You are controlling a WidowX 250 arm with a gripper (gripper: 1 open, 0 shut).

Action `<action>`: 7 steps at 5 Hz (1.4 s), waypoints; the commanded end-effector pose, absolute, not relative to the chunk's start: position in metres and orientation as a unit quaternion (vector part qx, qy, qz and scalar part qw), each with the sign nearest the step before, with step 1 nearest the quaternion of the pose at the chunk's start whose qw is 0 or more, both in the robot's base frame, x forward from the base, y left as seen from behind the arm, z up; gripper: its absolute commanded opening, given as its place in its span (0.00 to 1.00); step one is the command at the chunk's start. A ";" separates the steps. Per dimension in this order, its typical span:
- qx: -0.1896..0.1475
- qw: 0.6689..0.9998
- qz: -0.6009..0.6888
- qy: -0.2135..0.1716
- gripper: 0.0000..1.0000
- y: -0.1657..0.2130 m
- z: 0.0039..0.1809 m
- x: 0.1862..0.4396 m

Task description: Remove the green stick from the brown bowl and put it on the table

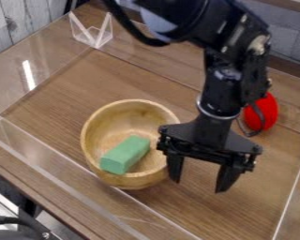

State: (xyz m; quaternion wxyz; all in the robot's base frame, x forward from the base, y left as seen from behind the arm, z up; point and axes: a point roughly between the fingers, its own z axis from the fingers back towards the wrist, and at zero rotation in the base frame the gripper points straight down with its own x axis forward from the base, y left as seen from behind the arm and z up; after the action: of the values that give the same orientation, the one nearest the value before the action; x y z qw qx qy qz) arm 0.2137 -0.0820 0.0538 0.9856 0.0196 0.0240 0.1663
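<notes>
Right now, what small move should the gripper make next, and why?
Probably a shift left in the picture, over the brown bowl: the open gripper stands just right of its rim, while the green stick lies inside, by the near-left wall.
</notes>
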 end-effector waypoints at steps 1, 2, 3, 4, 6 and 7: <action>0.013 0.990 0.143 0.007 1.00 -0.076 0.055 0.218; 0.014 0.992 0.127 0.009 1.00 -0.065 0.059 0.224; 0.013 0.994 0.105 0.011 1.00 -0.049 0.072 0.229; 0.010 0.996 0.087 0.011 1.00 -0.034 0.078 0.231; 0.003 0.998 0.065 0.008 1.00 -0.017 0.090 0.230; -0.001 0.999 0.052 -0.002 1.00 -0.008 0.095 0.230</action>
State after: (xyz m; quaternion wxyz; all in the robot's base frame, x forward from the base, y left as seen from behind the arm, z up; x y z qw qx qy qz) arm 0.2246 -0.0093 0.0835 0.9984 -0.0001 0.0216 0.0517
